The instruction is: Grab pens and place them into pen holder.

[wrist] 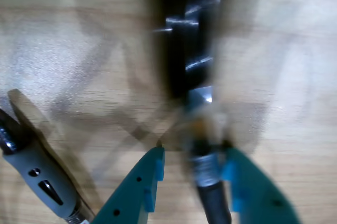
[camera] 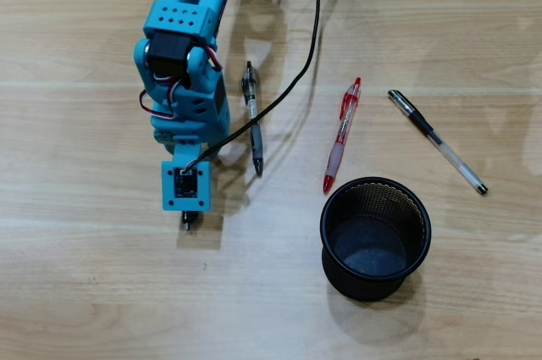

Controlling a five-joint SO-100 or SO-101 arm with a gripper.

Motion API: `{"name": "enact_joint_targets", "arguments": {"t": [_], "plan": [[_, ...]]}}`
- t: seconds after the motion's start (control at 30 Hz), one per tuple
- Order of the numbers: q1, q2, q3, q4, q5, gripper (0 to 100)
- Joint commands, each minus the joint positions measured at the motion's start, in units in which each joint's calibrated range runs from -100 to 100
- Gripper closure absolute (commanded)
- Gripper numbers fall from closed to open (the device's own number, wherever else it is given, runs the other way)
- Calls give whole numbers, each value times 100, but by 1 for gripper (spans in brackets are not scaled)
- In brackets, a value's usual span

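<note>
Hand [wrist: 192, 168] open around blurred black pen [wrist: 208, 182], pen lengthwise between fingers [wrist: 139, 187], over table [wrist: 79, 50].

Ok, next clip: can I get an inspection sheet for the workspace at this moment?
Surface: wooden table, bare apart from the items below.
Job's things: holder upright, no pens inside. Grey-sleeved pen, red pen and capped clear pen lie flat on the table, apart from each other. Black pen sits between the gripper fingers, blurred.
Clutter: nothing seen.
Grippers: gripper points down at the table and straddles the black pen; jaws not closed on it.
Cables: black cable runs from the top edge to the wrist camera, crossing over the grey-sleeved pen.
Surroundings: nothing seen.
</note>
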Motion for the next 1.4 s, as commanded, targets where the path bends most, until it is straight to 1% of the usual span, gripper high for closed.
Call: {"name": "enact_joint_targets", "arguments": {"t": [0.0, 0.17, 0.43, 0.8, 1.03, 1.17, 1.37], "plan": [[-22, -45, -150, -36, -28, 94], [-13, -78, -159, -36, -28, 98], [-13, -280, -313, -10, 13, 98], [-94, -2153, -250, 50, 18, 98], [-448, -3262, 318, 50, -23, 98], [-648, -3816, 408, -19, -38, 98], [-1038, -4303, 408, -36, -211, 98]]}}
